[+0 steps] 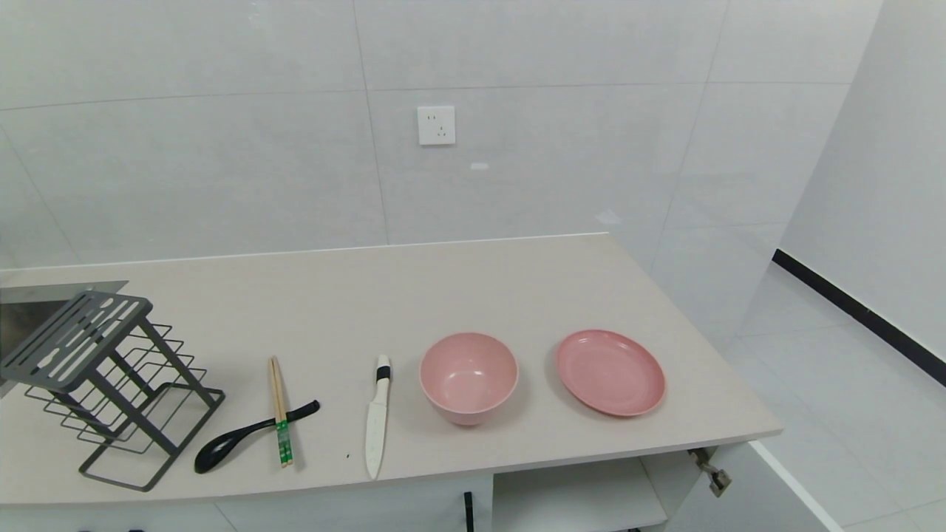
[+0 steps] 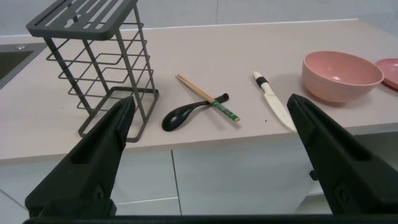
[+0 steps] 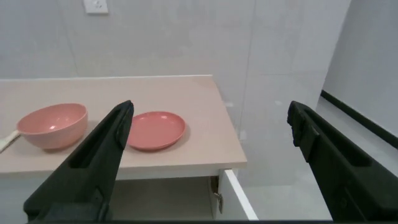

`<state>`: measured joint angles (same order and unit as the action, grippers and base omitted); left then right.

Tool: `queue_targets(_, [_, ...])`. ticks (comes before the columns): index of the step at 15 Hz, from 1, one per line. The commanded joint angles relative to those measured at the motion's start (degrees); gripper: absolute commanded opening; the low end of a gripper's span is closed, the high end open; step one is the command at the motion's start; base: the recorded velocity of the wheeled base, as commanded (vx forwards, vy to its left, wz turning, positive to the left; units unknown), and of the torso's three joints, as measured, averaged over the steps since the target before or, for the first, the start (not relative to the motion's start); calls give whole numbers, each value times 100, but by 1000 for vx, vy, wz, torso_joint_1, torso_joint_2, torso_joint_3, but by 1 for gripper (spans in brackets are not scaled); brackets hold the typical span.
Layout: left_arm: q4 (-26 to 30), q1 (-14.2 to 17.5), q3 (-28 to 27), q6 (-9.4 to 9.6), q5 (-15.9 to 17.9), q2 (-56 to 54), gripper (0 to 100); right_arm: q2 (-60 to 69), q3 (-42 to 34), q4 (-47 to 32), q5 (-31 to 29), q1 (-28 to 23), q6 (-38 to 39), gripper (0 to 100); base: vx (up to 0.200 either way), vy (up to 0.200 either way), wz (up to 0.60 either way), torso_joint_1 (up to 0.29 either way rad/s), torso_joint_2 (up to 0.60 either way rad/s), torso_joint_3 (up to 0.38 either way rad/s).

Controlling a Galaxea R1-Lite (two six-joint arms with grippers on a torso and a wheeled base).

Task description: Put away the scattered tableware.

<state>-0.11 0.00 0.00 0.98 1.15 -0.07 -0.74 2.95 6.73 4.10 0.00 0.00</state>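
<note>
White wall tiles (image 1: pixel 222 148) with one socket (image 1: pixel 436 125) back a pale tabletop (image 1: pixel 443 295); a sink (image 1: pixel 29 310) is cut into its left edge.

Everything I have to put away lies in a loose row along the front edge. From the right edge inward come the pink plate (image 1: pixel 610 371), the pink bowl (image 1: pixel 468 377) standing upright just beside it, and the white knife (image 1: pixel 377 425) with its tip toward the front. Next are the chopsticks (image 1: pixel 280 410), lying across the handle of the black spoon (image 1: pixel 222 447).

The grey rack (image 1: pixel 74 332) stands near the front left corner. Its slotted top looks meant for the knife and chopsticks, and its wire bays for the plate — so I take it as the destination.

Both arms hang back off the front edge. The left jaws are spread wide and empty, facing the spoon and chopsticks. The right jaws are likewise wide apart, facing the plate's end.

Below the front right corner a cupboard door (image 1: pixel 768 488) stands open — something to avoid when swinging the right arm.
</note>
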Motion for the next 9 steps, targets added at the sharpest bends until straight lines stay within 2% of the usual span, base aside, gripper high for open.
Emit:
queue_targets(1, [2, 0, 0, -1, 0, 7, 100, -585, 382, -374, 417, 176, 18, 100, 0, 0, 0, 0, 0, 0])
queue_targets(3, [2, 0, 0, -1, 0, 7, 100, -1683, 725, -488, 882, 255, 35, 100, 0, 0, 0, 0, 0, 0])
queue_targets(6, [-7, 0, 0, -1, 35, 7, 100, -3107, 1023, -409, 1216, 272, -9, 100, 0, 0, 0, 0, 0, 0])
queue_targets(9, [2, 0, 0, -1, 114, 7, 100, -4153, 1102, -110, 1234, 483, -18, 100, 0, 0, 0, 0, 0, 0])
